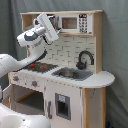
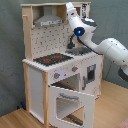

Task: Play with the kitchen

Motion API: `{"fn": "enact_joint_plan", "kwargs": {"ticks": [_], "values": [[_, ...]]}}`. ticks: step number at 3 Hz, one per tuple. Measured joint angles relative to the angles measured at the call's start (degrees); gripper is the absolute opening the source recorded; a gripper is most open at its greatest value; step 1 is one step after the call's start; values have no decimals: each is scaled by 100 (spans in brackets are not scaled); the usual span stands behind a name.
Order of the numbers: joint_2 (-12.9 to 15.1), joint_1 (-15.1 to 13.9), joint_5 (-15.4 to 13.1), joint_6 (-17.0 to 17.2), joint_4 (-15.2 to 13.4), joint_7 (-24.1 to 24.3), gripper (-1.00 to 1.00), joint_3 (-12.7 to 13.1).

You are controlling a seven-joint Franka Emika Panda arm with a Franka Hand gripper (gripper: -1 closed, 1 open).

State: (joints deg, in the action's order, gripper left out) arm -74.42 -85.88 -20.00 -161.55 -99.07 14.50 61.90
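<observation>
One arm (image 1: 15, 62) reaches up to the top shelf of the kitchen (image 1: 92, 82) in both exterior views. In the first exterior view the kitchen fills the middle and right of the frame, and the gripper (image 1: 51, 26) sits at upper left, raised in front of the hood, well above the hob (image 1: 41, 66). It is released, not clenched.

The sink (image 1: 72, 73) lies at the centre of that frame, with the faucet (image 1: 84, 59) just behind it and a white microwave panel (image 1: 75, 23) on the upper shelf.

In the second exterior view the kitchen (image 2: 35, 80) stands at left and centre, and the arm (image 2: 107, 49) comes in from the right edge, its gripper (image 2: 70, 8) at the top centre beside the hood (image 2: 49, 19). The oven door (image 2: 71, 104) hangs open, tilted outward at lower centre. The hob (image 2: 52, 59) shows red rings, and the tile-patterned backsplash rises behind it.
</observation>
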Motion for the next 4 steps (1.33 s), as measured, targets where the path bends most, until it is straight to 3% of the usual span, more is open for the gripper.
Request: {"fn": "enact_joint_plan", "kwargs": {"ticks": [2,4], "values": [[-46,656,-25,189,-685,-566,100,-404],[-227,1506,-31,227,-1475,-1010,100,-723]]}}
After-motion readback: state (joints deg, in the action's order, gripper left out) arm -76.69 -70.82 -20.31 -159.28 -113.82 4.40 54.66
